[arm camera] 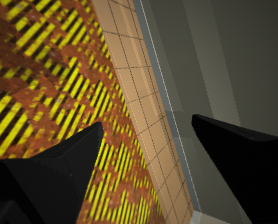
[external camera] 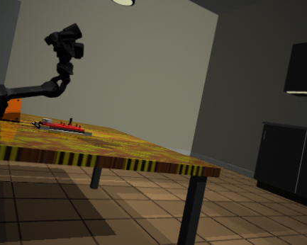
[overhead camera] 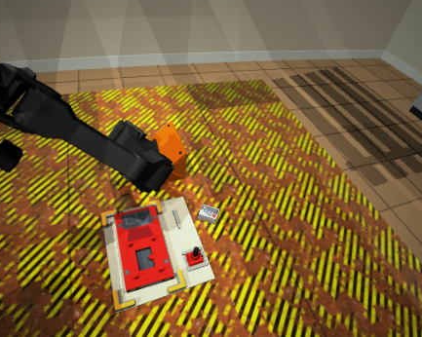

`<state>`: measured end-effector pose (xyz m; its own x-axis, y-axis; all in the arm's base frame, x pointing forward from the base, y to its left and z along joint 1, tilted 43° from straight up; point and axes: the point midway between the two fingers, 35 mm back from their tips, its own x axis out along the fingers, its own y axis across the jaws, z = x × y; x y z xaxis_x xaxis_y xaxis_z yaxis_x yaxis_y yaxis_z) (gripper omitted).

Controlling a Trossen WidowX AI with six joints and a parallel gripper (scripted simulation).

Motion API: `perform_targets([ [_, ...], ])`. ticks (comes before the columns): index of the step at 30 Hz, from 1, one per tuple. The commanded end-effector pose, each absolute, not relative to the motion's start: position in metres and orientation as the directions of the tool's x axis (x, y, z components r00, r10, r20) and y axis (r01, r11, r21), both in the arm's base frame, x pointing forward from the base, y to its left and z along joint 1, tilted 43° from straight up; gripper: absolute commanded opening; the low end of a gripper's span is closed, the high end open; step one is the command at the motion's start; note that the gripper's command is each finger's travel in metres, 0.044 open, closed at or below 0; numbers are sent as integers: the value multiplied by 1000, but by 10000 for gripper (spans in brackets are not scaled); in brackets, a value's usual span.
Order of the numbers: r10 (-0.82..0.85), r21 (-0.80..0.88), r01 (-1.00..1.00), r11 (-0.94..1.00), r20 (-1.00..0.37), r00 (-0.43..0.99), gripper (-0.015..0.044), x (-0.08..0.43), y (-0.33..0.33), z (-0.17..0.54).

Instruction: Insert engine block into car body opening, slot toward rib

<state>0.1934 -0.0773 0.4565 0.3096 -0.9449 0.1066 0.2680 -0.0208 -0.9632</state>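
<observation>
Claw (external camera: 80,41) (arm camera: 147,122) wide open and empty; block (overhead camera: 209,213) (external camera: 47,120) warrants a square grip, slot aligned ribward before lowering into opening (overhead camera: 143,258).

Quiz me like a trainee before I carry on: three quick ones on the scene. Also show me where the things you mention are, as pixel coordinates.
1. Where is the engine block (overhead camera: 209,214) (external camera: 47,120)?
A) In the opening (overhead camera: 142,258)
B) On the table (overhead camera: 258,220) (external camera: 138,151), beside the white plate (overhead camera: 186,230) (external camera: 88,134)
C) Between the gripper's (arm camera: 147,120) fingers

2. True or false: the gripper is shut.

3. Fill in: the black lever (overhead camera: 196,252) (external camera: 71,121) stands on a ____ base.

Key: 1 B; 2 false; 3 red
</observation>
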Motion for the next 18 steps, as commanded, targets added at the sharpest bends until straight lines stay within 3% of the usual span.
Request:
perform_targets([
  [1, -945, -963, 268, -21, 107, 310, 426, 193, -77, 456],
  [6, -943, -963, 263, -62, 143, 301, 440, 179, -77, 464],
  [18, -897, -866, 499, 38, 190, 399, 440, 132, -72, 489],
])
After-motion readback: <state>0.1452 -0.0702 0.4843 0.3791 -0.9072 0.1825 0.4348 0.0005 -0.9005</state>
